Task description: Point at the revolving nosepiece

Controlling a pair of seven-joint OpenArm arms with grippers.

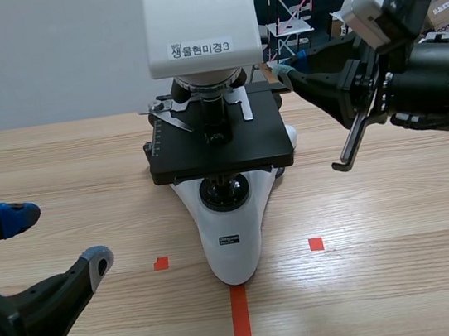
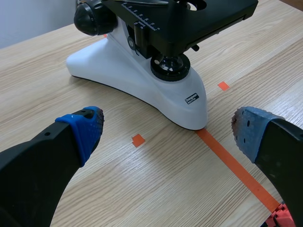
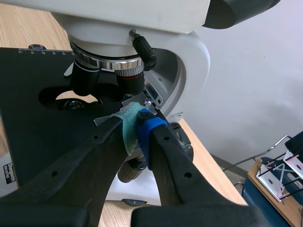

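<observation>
Nearest, the left hand (image 1: pixel 57 239) lies wide open, empty. Pads together on nothing, the right hand (image 3: pixel 137 125) sits near the silver-ringed revolving nosepiece (image 3: pixel 108 60) under the white microscope head (image 1: pixel 200 21). Probably stiff metal with fragile lenses: point, never grip.

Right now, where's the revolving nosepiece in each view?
Scene view: revolving nosepiece sits under the white head, above the black stage.
Left wrist view: not in it; only the black stage and white base show.
Right wrist view: revolving nosepiece just ahead of the shut right gripper.
Shared landmark: the black stage.
</observation>
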